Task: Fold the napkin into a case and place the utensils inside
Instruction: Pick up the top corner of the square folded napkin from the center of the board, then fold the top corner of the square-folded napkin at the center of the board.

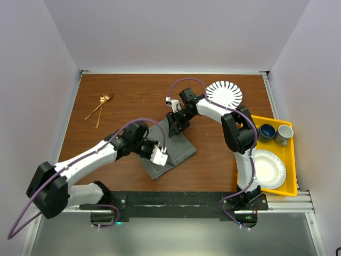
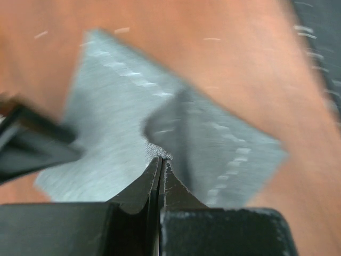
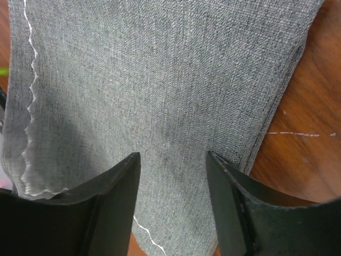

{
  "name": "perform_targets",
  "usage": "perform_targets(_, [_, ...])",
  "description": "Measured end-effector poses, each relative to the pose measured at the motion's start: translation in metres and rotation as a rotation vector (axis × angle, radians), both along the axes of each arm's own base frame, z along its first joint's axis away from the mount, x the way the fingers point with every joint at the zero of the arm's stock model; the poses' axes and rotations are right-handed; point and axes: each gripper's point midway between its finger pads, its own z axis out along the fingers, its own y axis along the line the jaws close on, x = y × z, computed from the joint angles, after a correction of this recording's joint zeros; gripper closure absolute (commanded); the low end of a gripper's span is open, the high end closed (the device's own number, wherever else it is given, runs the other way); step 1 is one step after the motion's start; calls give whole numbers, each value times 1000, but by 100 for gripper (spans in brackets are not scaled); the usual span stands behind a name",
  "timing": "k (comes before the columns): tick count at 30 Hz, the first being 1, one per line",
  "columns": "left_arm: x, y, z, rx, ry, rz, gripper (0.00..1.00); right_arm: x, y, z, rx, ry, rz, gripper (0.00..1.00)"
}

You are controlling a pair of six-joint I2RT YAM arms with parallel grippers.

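The folding step was in hand, and no case had yet been formed. The napkin [image 1: 180, 149] was spread flat on the worktop [image 1: 128, 90], directly under both tools. The left tool [image 2: 161, 162] was seen with its jaws pressed together on a pinch of the napkin's near part. In the left wrist view, a flap of cloth was raised just ahead of the tips, though that view was blurred.

The right tool [image 3: 173, 157] was held low over the far end of the napkin with its jaws apart. Nothing was gripped between them, and only flat cloth with a stitched hem was seen below and ahead of them. Whether its tips touched the cloth could not be told.

The utensils [image 1: 100, 106] were left lying together on the bare worktop, well away to the left of the left tool and beyond it, untouched.

The next move was judged to call for the pinched flap to be carried across the napkin by the left tool. The far end would need to be pinned or gripped by the right tool so that the cloth was not dragged. A narrow pocket would be needed before the utensils were fetched.
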Motion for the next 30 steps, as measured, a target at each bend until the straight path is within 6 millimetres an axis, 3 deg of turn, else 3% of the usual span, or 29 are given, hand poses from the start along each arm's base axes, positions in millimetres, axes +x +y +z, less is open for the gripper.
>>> perform_targets(7, [84, -12, 12, -65, 27, 185, 100, 7, -16, 10, 9, 35, -42, 14])
perform_targets(16, [154, -14, -1, -112, 61, 327, 100, 35, -50, 49, 44, -41, -145, 10])
perform_targets(23, [190, -16, -7, -135, 74, 387, 100, 33, -47, 54, 50, -49, -137, 23])
perform_targets(30, [198, -16, -16, -132, 87, 396, 100, 30, -48, 51, 47, -42, -134, 45])
